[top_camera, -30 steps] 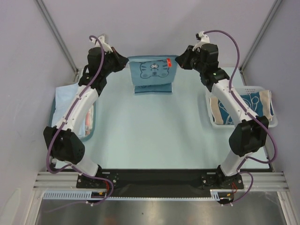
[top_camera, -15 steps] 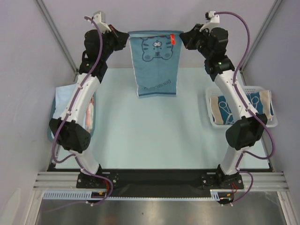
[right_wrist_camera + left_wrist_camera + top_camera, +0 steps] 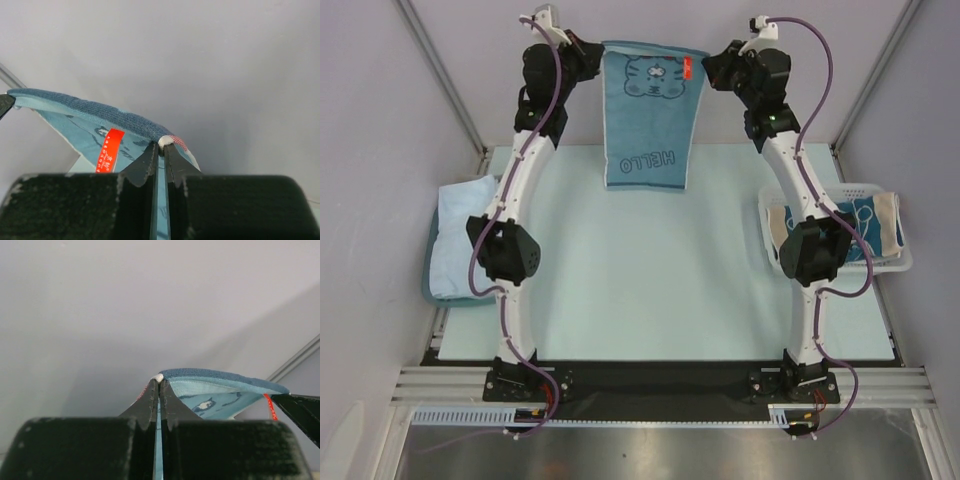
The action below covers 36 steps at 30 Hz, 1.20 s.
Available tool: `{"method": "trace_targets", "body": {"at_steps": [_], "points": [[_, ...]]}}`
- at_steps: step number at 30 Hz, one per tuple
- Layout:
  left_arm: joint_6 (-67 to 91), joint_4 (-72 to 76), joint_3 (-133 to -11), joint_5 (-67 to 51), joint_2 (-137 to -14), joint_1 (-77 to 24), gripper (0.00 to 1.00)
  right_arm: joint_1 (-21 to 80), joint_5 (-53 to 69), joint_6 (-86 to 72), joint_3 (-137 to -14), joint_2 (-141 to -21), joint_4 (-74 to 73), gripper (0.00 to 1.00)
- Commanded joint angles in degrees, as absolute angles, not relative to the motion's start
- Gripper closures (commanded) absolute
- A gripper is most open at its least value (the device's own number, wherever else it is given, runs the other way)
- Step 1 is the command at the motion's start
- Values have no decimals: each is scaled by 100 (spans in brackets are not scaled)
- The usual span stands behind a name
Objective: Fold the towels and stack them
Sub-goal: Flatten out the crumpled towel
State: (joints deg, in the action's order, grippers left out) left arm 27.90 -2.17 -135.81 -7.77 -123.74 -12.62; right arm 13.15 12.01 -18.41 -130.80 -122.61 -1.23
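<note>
A blue towel [image 3: 650, 115] with a cat face, the word HELLO and a red tag hangs stretched in the air at the back. My left gripper [image 3: 595, 58] is shut on its top left corner and my right gripper [image 3: 708, 68] is shut on its top right corner. In the left wrist view the towel [image 3: 220, 392] runs right from my shut gripper [image 3: 159, 382]. In the right wrist view the towel [image 3: 80, 122] runs left from my shut gripper [image 3: 159, 144]. A light blue towel [image 3: 458, 235] lies in the teal tray [image 3: 426, 275] at left. A dark teal and tan towel [image 3: 850, 225] lies in the white basket [image 3: 892, 262] at right.
The pale table [image 3: 640, 270] lies below the hanging towel. Grey walls with slanted metal rails [image 3: 440, 75] close in the back and sides. Both arms reach high and far back.
Both grippers have risen and moved back with the blue towel. It has come off the table and unfolded to hang at full length, showing HELLO.
</note>
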Motion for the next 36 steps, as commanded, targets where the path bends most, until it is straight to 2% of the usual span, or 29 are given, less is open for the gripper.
{"method": "trace_targets", "body": {"at_steps": [1,6,9,10,15,22,36], "points": [[2716,412,-13363,-852,-11866,-1186,100,1283,1055,-1714,-13264,-11892,377,100],[2742,835,-12174,-879,-11058,-1178,100,1301,1107,-1810,-12342,-11164,641,100],[2847,948,-11341,-940,-10531,-1187,99,1336,1099,-1933,-11183,-10515,930,100],[2900,1184,-10651,-932,-10329,-1187,100,1353,1090,-1986,-10484,-10355,1019,100],[3208,1608,-8408,-827,-9083,-1187,99,1485,1098,-2153,-8976,-9520,1143,100],[3542,1627,-6376,-563,-7763,-1327,100,1976,976,-2197,-7428,-8579,844,100],[3875,44,-3975,174,-5697,-2591,100,2592,933,-2558,-4783,-6426,-342,100]]}}
